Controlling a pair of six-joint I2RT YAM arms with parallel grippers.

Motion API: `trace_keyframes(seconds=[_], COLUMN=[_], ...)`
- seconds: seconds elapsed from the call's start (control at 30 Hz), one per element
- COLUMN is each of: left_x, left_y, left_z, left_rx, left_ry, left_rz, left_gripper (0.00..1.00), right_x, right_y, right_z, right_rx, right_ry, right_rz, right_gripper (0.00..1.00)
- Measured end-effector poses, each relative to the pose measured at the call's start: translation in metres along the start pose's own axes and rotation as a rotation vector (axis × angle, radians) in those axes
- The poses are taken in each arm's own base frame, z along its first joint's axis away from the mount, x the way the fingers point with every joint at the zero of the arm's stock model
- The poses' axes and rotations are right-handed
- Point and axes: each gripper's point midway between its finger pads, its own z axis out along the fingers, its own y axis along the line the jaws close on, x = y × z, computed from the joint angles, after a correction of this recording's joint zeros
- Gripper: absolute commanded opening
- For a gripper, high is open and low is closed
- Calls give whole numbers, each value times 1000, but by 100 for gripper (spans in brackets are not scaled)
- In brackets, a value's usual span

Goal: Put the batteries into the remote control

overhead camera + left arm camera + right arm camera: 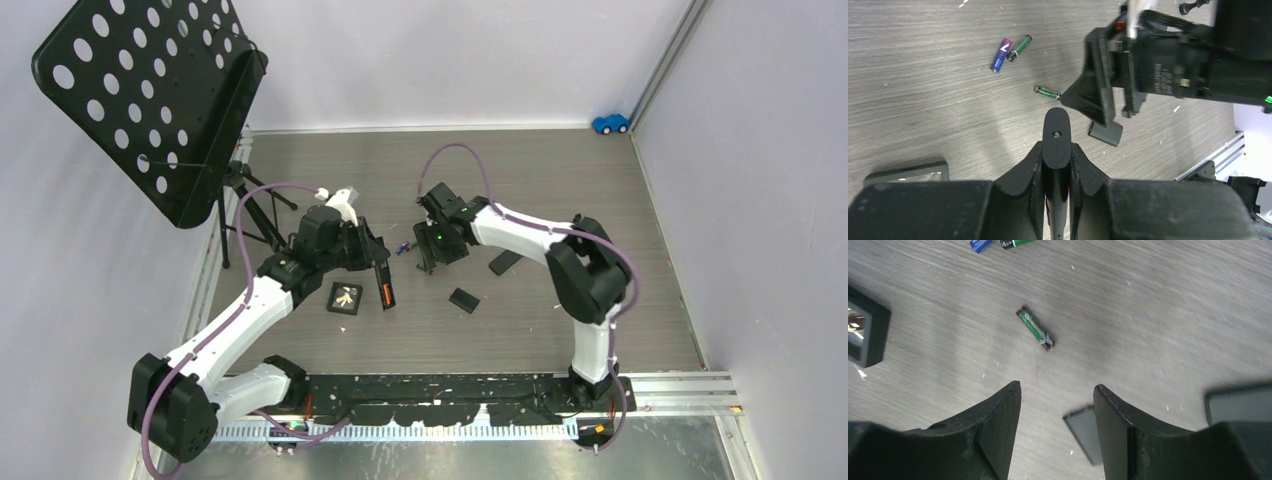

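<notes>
My left gripper [376, 262] is shut on a black remote control [385, 288], held edge-up off the table; an orange strip shows on its face. In the left wrist view the remote [1055, 131] stands between the closed fingers. Three batteries lie on the table: a blue one [1000, 49], a green one [1019, 46] and a dark green one [1047, 91]. My right gripper [1057, 390] is open and empty, hovering just short of the dark green battery [1035, 328]. It is also in the top view [432, 255].
A small black cover plate [1085, 432] lies under the right fingers. A black flat piece [505, 262] lies to the right. A small black tray [345, 298] sits left of the remote. A perforated music stand [150, 90] is at back left, a blue toy car [610, 123] at back right.
</notes>
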Motion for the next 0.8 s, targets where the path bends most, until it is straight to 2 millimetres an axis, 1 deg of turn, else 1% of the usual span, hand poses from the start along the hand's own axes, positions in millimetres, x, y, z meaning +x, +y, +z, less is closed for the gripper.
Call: trace_keyframes(seconds=[0.07,0.13,0.23,0.37,0.47,0.67,0.8], left_x=[-3,-7,-11,-12,-13,-13,-14], left_y=[1,1,1,2,3,3,2], left_z=[-2,-5,-8,-9,-9,-9,-9], left_rx=[-8,-11,-13,-21,-26,-27,-23], left_ry=[-18,-38,-55,-63,-67,-69,-73], left_rz=[11,19,28,31,31,29,30], left_gripper=[0,0,0,0,0,0,0], right_x=[-3,-2,0,-4,-8,0,0], right_y=[1,3,6,9,13,13,16], right_z=[15,23,25,21,25,37,39], right_rx=[-11,-22,-38,-53,-54,-21,1], right_ry=[49,79,108,125,132,199,223], right_rz=[-37,-65,-94,-121,-134,-152,-169], right_gripper=[56,55,53,45,39,38,36])
